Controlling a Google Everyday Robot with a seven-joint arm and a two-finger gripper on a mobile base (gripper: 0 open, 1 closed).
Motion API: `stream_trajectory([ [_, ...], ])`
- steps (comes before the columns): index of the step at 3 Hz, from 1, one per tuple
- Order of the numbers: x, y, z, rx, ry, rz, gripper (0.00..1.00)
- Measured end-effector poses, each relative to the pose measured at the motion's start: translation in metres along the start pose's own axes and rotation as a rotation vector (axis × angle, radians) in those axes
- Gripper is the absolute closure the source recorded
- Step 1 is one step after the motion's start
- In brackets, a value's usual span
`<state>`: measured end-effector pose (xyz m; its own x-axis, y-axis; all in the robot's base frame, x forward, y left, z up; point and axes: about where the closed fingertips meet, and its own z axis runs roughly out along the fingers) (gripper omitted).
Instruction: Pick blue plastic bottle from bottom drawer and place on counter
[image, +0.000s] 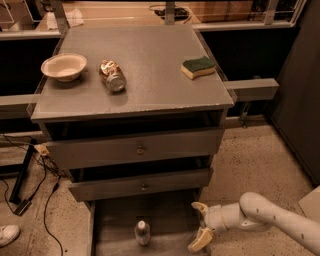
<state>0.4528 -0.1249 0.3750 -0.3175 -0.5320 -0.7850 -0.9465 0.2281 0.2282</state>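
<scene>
- Camera view showed the pincer (197, 225) low at the right side of the pulled-out bottom drawer (165, 217), its two fingers spread wide and holding nothing
- The blue plastic bottle (142, 232) stood upright on the drawer floor, cap up, long axis vertical
- From the pincer, the bottle lay toward the picture's left at about the same height, apart from it with bare drawer floor between; the open fingers faced that way, so a sideways reach across the drawer seemed the likely next move
- Up on the surface (150, 60) sat a bowl (64, 66), a crushed can (112, 76) and a sponge (198, 67)
</scene>
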Motion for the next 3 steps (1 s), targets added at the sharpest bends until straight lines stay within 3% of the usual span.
stream_trajectory([
  [1,-0.001,-0.009,0.016,-0.017,-0.032,-0.032,0.0],
  [2,-0.001,-0.009,0.016,-0.017,-0.032,-0.032,0.0],
  [3,0.015,-0.015,0.039,-0.011,-0.076,-0.001,0.0],
])
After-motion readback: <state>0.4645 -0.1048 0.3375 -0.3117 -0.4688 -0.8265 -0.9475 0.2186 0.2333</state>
